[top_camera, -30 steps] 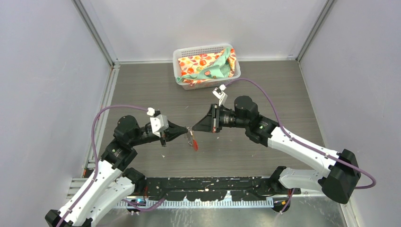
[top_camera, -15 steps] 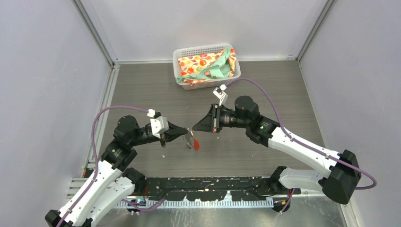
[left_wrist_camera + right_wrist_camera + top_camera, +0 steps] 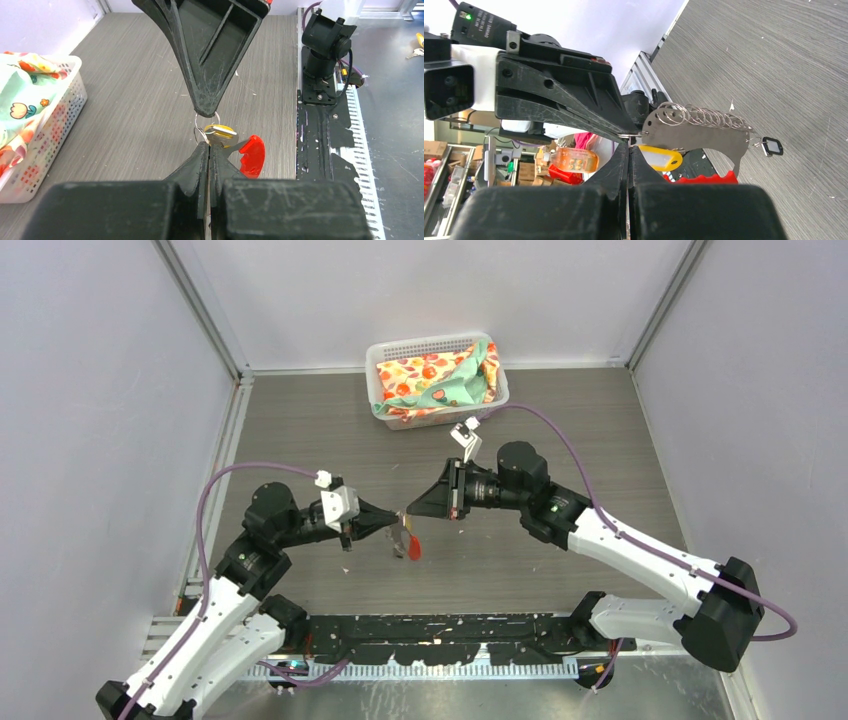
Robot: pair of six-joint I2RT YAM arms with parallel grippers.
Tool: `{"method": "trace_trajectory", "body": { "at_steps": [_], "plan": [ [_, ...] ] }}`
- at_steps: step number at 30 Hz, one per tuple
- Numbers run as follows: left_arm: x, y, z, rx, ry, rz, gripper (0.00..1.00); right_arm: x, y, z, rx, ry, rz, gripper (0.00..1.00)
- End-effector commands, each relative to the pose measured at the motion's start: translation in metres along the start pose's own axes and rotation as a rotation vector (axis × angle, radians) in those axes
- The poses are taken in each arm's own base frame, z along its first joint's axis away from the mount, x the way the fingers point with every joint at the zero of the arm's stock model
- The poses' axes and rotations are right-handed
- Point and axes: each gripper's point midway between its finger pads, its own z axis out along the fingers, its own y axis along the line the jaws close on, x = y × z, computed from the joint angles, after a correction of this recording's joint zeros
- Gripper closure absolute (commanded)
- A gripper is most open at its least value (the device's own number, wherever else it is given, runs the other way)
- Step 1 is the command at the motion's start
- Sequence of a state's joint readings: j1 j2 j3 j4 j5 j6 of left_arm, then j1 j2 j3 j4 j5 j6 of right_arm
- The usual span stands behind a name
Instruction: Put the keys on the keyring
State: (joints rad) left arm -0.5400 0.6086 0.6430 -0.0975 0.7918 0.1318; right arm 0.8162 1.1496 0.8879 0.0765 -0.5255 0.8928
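Note:
Both grippers meet tip to tip above the middle of the floor. My left gripper (image 3: 394,524) (image 3: 208,146) is shut on one end of the keyring (image 3: 704,135), a curved grey metal plate with several small loops along its edge. A red tag (image 3: 252,155) (image 3: 413,547) hangs below it. My right gripper (image 3: 408,511) (image 3: 629,148) is shut on a small silver ring (image 3: 206,121). The yellow key (image 3: 659,157) hangs right beside that ring, against the plate. The black-headed key (image 3: 772,146) dangles from a loop at the plate's far end.
A white basket (image 3: 385,348) holding a flowered cloth (image 3: 436,379) stands at the back of the grey floor. Metal rails run along the left wall (image 3: 215,455). The arms' black base bar (image 3: 440,630) lies along the near edge.
My left gripper has barely moved. The keyring has twisted, so the red tag looks shorter and rounder from above. Both grippers stay shut.

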Motion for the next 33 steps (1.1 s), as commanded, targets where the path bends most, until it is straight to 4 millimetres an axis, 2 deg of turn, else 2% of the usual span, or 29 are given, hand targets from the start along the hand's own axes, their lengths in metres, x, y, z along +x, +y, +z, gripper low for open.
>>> {"method": "trace_trajectory", "body": {
  "at_steps": [1, 9, 13, 17, 25, 29, 33],
  "plan": [
    [-0.005, -0.005, 0.001, 0.039, -0.014, 0.023, 1.00, -0.026, 0.040, -0.009, -0.093, -0.074, -0.075, 0.99],
    [-0.006, -0.002, 0.001, 0.031, -0.017, 0.044, 0.99, -0.024, 0.046, -0.010, -0.120, -0.066, -0.071, 0.99],
    [-0.022, -0.001, -0.002, 0.040, -0.039, 0.166, 1.00, -0.022, 0.047, -0.027, -0.070, -0.064, -0.120, 0.99],
    [-0.048, -0.018, -0.010, 0.158, -0.059, 0.382, 1.00, -0.017, 0.055, -0.059, -0.022, -0.065, -0.219, 0.99],
    [-0.110, -0.039, -0.025, 0.284, -0.140, 0.598, 1.00, -0.002, 0.075, -0.112, -0.012, -0.093, -0.321, 0.99],
    [-0.144, -0.051, -0.031, 0.345, -0.214, 0.693, 1.00, 0.001, 0.077, -0.121, -0.019, -0.109, -0.346, 0.99],
    [-0.171, -0.061, -0.037, 0.379, -0.279, 0.704, 1.00, 0.003, 0.079, -0.119, -0.036, -0.103, -0.344, 0.99]
  ]
}}
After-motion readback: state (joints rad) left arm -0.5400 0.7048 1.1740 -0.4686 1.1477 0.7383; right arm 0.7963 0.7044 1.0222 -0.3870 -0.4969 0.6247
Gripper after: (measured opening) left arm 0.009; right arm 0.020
